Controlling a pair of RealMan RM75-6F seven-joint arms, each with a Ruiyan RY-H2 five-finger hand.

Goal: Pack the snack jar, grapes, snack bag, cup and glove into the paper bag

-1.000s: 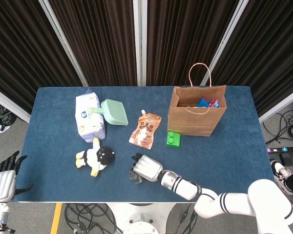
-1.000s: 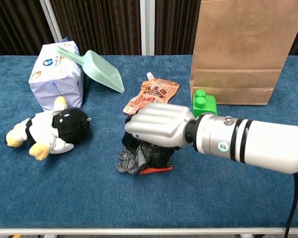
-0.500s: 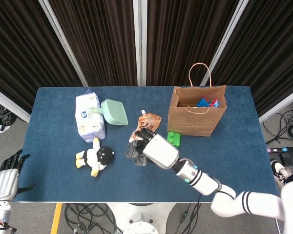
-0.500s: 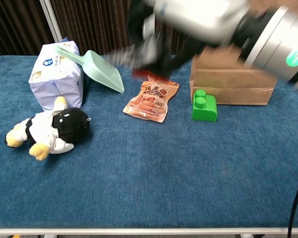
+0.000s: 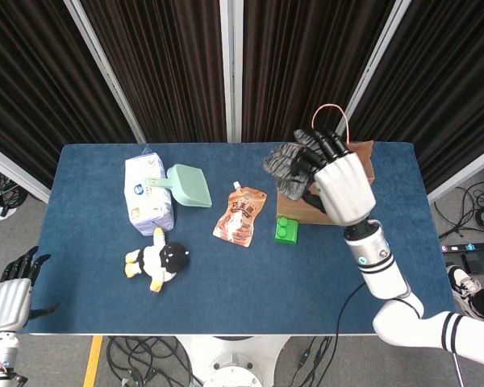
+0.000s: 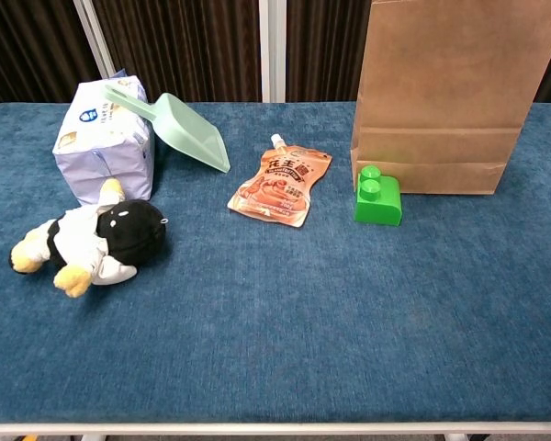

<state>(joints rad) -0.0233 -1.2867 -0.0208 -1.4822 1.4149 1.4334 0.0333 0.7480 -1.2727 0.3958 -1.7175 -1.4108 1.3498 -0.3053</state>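
My right hand (image 5: 336, 181) is raised high over the table and grips a grey knitted glove (image 5: 284, 165), which hangs just left of the brown paper bag (image 5: 363, 161) opening. The bag stands upright at the back right, also seen as the paper bag (image 6: 445, 96) in the chest view; my hand covers most of its mouth. An orange snack pouch (image 5: 239, 214) lies flat mid-table, the same snack pouch (image 6: 281, 186) lying flat in the chest view. My left hand (image 5: 12, 290) hangs off the table's left front corner, fingers spread, holding nothing.
A green block (image 5: 286, 230) sits against the bag's front. A mint scoop (image 5: 187, 185) leans on a pale tissue pack (image 5: 149, 193) at the back left. A black-and-white plush toy (image 5: 157, 262) lies in front of them.
My right hand lifted the glove from the table's front, carried it up and to the right, and now holds it by the bag's opening. It has left the chest view.
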